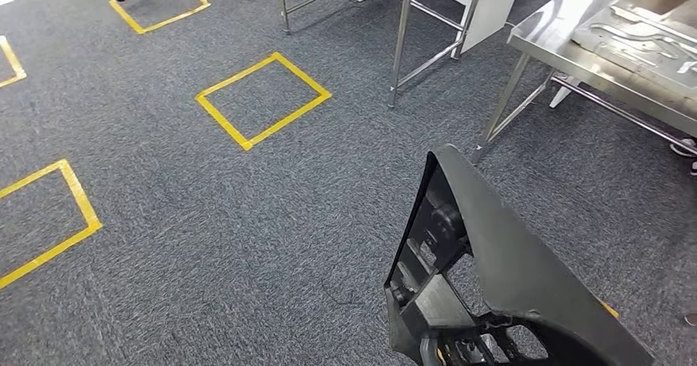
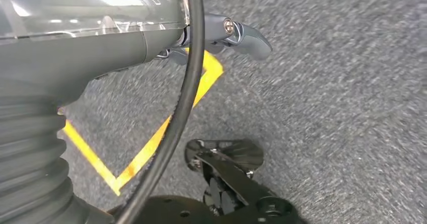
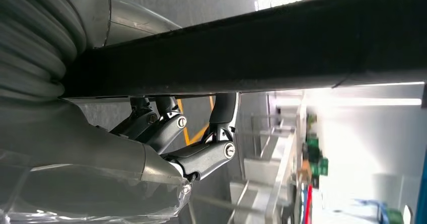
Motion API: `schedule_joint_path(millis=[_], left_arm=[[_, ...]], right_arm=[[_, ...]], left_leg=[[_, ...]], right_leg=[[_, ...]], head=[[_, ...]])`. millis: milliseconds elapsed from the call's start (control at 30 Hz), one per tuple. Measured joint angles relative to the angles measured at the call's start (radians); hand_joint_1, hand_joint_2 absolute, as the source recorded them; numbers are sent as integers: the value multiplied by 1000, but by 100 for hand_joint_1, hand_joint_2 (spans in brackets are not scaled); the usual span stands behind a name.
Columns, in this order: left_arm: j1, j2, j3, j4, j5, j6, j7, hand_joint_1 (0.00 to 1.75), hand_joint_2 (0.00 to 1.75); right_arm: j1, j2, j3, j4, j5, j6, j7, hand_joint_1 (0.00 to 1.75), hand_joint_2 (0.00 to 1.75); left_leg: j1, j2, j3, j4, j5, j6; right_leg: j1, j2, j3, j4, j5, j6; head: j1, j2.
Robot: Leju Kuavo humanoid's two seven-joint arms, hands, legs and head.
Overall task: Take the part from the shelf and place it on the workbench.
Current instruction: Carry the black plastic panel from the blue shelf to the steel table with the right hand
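The right hand (image 3: 186,143) grips the large black moulded plastic part (image 1: 493,284), its long axis pointing toward eleven o'clock. The stainless-steel workbench (image 1: 559,29) lies at one o'clock, well apart. The left hand (image 2: 221,38) hangs with nothing in it; its fingers' spread cannot be told.

Grey carpeted floor (image 1: 246,218) carries yellow tape squares (image 1: 263,99), one near the middle and others toward its left and far edges. Steel table legs (image 1: 400,49) stand on it at the far side. At the right, a steel tabletop (image 1: 559,29) bears a flat grey metal panel (image 1: 637,41) with cut-out shapes, lying near its front edge.
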Motion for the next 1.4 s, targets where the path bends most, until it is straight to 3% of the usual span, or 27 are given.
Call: schedule_joint_path(millis=[33, 100, 167, 200, 267, 333, 367, 400, 433, 467, 533, 600, 667, 700, 767, 833, 867, 900, 933, 1000, 1033, 1067, 1133, 1200, 1267, 1333, 1400], left_arm=[[0, 1, 0, 0, 0, 0, 0, 0, 175], [-1, 1, 0, 0, 0, 0, 0, 0, 175], [-4, 1, 0, 0, -1, -2, 0, 0, 175], [-5, 1, -1, 0, -1, -3, 0, 0, 175], [-5, 0, -1, 0, -2, -5, -1, 0, 175], [-2, 1, -1, 0, -2, -5, -1, 0, 175], [-1, 2, -1, 0, -2, -4, -1, 0, 175], [0, 3, -1, 0, -2, -4, 0, 0, 175], [-1, 3, -1, 0, -2, -4, 0, 0, 175], [-2, 3, -1, 0, -2, -4, 0, 0, 175], [-4, 3, -1, 0, -2, -4, 0, 0, 175], [-5, 2, -1, 0, -2, -4, 1, 0, 175], [-8, 2, -1, 0, -2, -4, 1, 0, 175], [-10, 2, -1, 0, -2, -4, 1, 0, 175], [-11, 2, -1, 0, -2, -4, 1, 0, 175], [-8, 3, -2, 0, -2, -4, 2, 0, 175], [-6, 3, -2, 0, -2, -4, 2, 0, 175], [-4, 3, -1, 0, -2, -4, 3, 0, 175], [-2, 3, -1, 0, -2, -4, 3, 0, 175], [-2, 3, -1, 0, -2, -4, 3, 0, 175], [-2, 4, -1, 0, -2, -4, 3, 0, 175], [-2, 4, -1, 0, -2, -4, 3, 0, 175], [-2, 4, -1, 0, -2, -5, 4, 0, 175], [-4, 2, -1, 0, -2, -6, 4, 0, 175], [-5, 0, -2, 0, -2, -6, 4, 0, 175], [-3, 0, -2, 0, -2, -6, 4, 0, 175], [0, 0, -1, 0, -2, -6, 5, 0, 175]], right_arm=[[-1, 0, 0, 0, 0, 0, 0, 175, 175], [-4, 0, 0, 0, 1, -1, 1, 175, 175], [-4, 0, 0, 0, 2, -1, 2, 175, 175], [-3, 0, 0, 0, 2, -2, 3, 175, 175], [-5, 0, 0, 0, 2, -2, 4, 175, 175], [-8, 0, 0, 0, 2, -3, 4, 175, 175], [-9, 0, 0, 1, 2, -3, 5, 175, 175], [-8, 0, 0, 2, 2, -5, 6, 175, 175], [-8, 0, 0, 3, 2, -8, 6, 175, 175], [-8, 0, 0, 4, 1, -11, 7, 175, 175], [-9, 0, 0, 4, 0, -17, 7, 175, 175], [-10, 0, 0, 4, -1, -18, 7, 175, 175], [-9, 0, 1, 4, -1, -18, 7, 175, 175], [-7, 0, 1, 4, -1, -18, 7, 175, 175], [-7, 0, 1, 4, -1, -18, 8, 175, 175], [-9, 0, 1, 4, -1, -18, 8, 175, 175], [-10, 0, 2, 4, -1, -18, 8, 175, 175], [-9, 0, 2, 5, -1, -18, 8, 175, 175], [-9, 0, 2, 5, -1, -18, 9, 175, 175], [-9, 0, 2, 6, -1, -19, 9, 175, 175], [-9, 0, 2, 7, -1, -19, 9, 175, 175], [-9, 0, 2, 7, -2, -19, 9, 175, 175], [-9, 0, 2, 7, -2, -20, 9, 175, 175], [-6, 0, 2, 6, -2, -20, 10, 175, 175], [-6, 0, 2, 6, -2, -21, 10, 175, 175], [-8, 0, 2, 6, -2, -21, 11, 175, 175], [-8, 0, 2, 7, -2, -21, 13, 175, 175]], left_leg=[[2, -24, 23, -60, 25, 3], [2, -56, 44, -118, 36, 12], [1, -44, 46, -125, 36, 24], [2, -33, 48, -130, 39, 31], [5, -8, 50, -140, 45, 45], [2, 21, 50, -142, 45, 52], [1, 36, 50, -142, 43, 53], [1, 50, 51, -141, 42, 53], [1, 63, 52, -141, 40, 52], [1, 75, 55, -141, 38, 51], [-2, 96, 63, -141, 32, 44], [-5, 114, 69, -140, 27, 35], [-7, 134, 75, -144, 24, 25], [-6, 132, 79, -142, 19, 20], [-5, 90, 65, -99, -13, 11], [-2, 39, 8, 20, -76, 6], [-2, 30, -24, 86, -101, 4], [-1, 26, -47, 129, -109, 2], [0, 25, -55, 136, -96, 0], [5, 11, -22, 46, -23, -2], [8, -13, 2, -18, 8, -1], [11, -37, 22, -70, 27, 2], [10, -65, 37, -112, 30, 11], [8, -46, 40, -117, 33, 25], [11, -21, 42, -124, 37, 40], [8, 7, 43, -127, 38, 50], [4, 37, 43, -127, 36, 53]], right_leg=[[0, 12, -3, 6, -3, 4], [-2, 34, -14, 14, -3, 17], [-4, 54, -23, 14, 2, 30], [-4, 46, -26, 18, 0, 35], [-2, -4, -51, 71, -35, 45], [-3, -54, -109, 190, -98, 54], [-6, -62, -136, 246, -120, 57], [-8, -66, -150, 276, -124, 59], [-9, -69, -146, 269, -110, 60], [-9, -76, -120, 224, -80, 59], [-2, -116, -45, 87, -21, 48], [10, -144, -7, 10, -3, 35], [13, -129, -9, 2, -4, 24], [10, -118, -8, -3, -1, 19], [2, -98, -2, -15, 6, 7], [-1, -76, 0, -19, 9, 0], [-1, -63, -1, -18, 9, -1], [-1, -49, 0, -17, 9, -1], [-1, -34, 0, -15, 8, -1], [-3, -5, 2, -8, 5, 4], [-4, 8, 0, -2, 2, 10], [-4, 21, -5, 6, -2, 16], [-6, 42, -16, 17, -3, 29], [-9, 55, -24, 17, 0, 41], [-7, 15, -42, 50, -22, 50], [-6, -45, -92, 155, -79, 57], [-8, -65, -150, 268, -121, 61]], head=[[0, 0], [0, 0], [0, 0], [0, 0], [0, 0], [0, 0], [0, 0], [0, 0], [0, 0], [0, 0], [0, 0], [0, 0], [0, 0], [0, 0], [0, 0], [0, 0], [0, 0], [0, 0], [0, 0], [0, 0], [0, 0], [0, 0], [0, 0], [0, 0], [0, 0], [1, 0], [0, 0]])
